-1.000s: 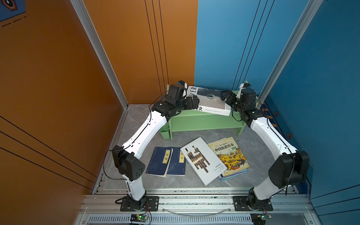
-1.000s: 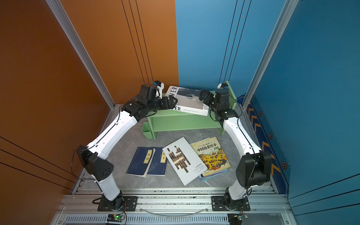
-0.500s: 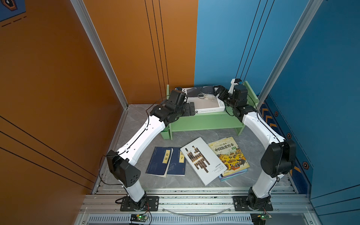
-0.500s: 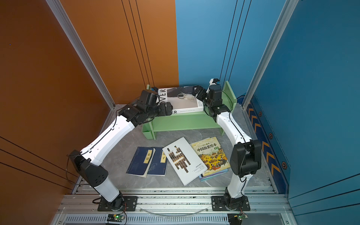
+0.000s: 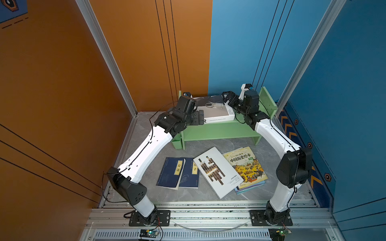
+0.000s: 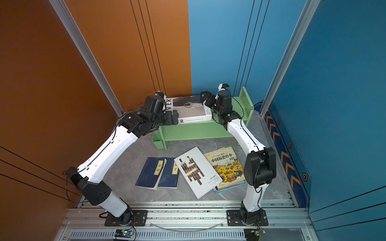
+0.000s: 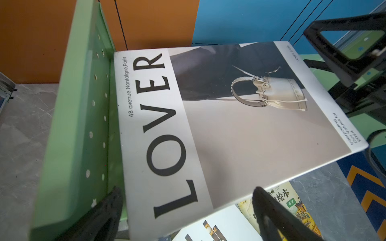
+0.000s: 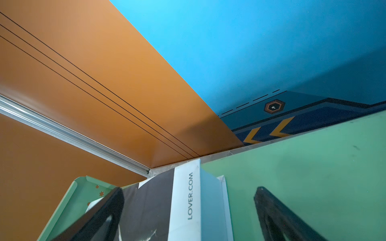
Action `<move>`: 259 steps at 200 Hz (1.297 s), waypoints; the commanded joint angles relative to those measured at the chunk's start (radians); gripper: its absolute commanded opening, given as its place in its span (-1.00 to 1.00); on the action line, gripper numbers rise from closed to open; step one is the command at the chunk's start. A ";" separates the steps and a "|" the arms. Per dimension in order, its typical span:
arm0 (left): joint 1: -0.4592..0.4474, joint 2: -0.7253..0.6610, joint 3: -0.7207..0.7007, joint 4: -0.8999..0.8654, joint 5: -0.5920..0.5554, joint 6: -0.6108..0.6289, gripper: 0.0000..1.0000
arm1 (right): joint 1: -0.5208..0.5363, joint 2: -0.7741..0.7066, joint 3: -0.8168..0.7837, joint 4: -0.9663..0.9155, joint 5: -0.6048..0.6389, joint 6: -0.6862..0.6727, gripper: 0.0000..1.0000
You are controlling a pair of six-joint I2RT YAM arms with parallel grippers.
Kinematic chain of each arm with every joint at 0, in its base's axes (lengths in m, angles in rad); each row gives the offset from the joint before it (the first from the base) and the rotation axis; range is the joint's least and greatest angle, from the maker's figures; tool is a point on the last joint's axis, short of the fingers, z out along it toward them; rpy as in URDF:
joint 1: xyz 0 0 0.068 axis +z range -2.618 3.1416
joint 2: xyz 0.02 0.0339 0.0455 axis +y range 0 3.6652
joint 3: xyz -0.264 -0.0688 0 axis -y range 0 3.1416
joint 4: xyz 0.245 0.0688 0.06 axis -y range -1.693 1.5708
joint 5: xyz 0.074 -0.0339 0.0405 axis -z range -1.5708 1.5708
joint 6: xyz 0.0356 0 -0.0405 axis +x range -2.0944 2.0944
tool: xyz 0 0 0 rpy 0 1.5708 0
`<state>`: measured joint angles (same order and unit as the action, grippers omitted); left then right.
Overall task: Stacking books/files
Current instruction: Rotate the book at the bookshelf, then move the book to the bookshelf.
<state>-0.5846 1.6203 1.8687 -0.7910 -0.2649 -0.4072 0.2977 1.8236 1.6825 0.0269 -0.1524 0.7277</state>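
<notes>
Enclosure with orange and blue walls, grey floor (image 5: 208, 144). Left arm (image 5: 150, 150) and right arm (image 5: 275, 137) both reach to the back, where the green shelf (image 5: 219, 131) stands against the wall. Thick white "LOVER" book (image 5: 217, 113) lies flat, cover up, on the shelf top, toward its left end panel. On the floor in front of the shelf: white book with brown-black bars (image 5: 217, 171), lying askew, its edge over the yellow illustrated Chinese picture book (image 5: 247, 167). To the left, two navy yellow-labelled books (image 5: 173, 173), one overlapping the other, just beside the white one. Thin light-blue book (image 5: 251, 186) shows only as a sliver under the yellow one. Left gripper (image 5: 198, 119) sits at the LOVER book's front-left corner; in the wrist view its jaws (image 7: 187, 189) are spread wide with the corner between them, not pinching; contact cannot be told. Right gripper (image 5: 228, 98) is at the book's far right end, jaws (image 8: 189, 188) also wide apart, one finger over the cover, the other over bare shelf.
</notes>
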 commanded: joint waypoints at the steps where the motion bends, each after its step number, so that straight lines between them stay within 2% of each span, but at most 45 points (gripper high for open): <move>1: 0.003 -0.042 -0.003 -0.033 0.001 0.069 0.96 | 0.013 0.029 0.004 -0.092 0.032 0.027 0.99; 33: 0.007 -0.105 -0.085 -0.032 0.038 0.085 0.96 | 0.018 0.027 0.005 -0.115 0.051 0.028 0.99; 52: 0.043 -0.170 -0.162 0.003 0.204 0.096 0.96 | 0.021 0.027 0.007 -0.120 0.052 0.031 0.99; 82: 0.103 -0.260 -0.283 0.104 0.474 0.045 0.96 | 0.028 0.031 0.014 -0.122 0.062 0.035 0.99; 126: 0.115 -0.221 -0.306 0.209 0.654 -0.014 0.96 | 0.045 0.038 0.023 -0.136 0.071 0.036 0.99; 171: 0.109 -0.141 -0.280 0.232 0.632 -0.014 0.96 | 0.048 0.034 0.023 -0.146 0.081 0.040 0.99; 189: 0.095 -0.123 -0.275 0.232 0.570 0.003 0.96 | 0.049 0.030 0.023 -0.155 0.084 0.037 0.99; 220: 0.092 -0.120 -0.281 0.246 0.501 0.015 0.96 | 0.049 0.037 0.034 -0.158 0.077 0.035 0.99; 259: 0.088 -0.142 -0.300 0.264 0.489 0.007 0.96 | 0.048 0.060 0.069 -0.174 0.070 0.025 1.00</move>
<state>-0.4923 1.5074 1.5684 -0.5701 0.2642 -0.4114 0.3359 1.8366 1.7290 -0.0509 -0.0814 0.7410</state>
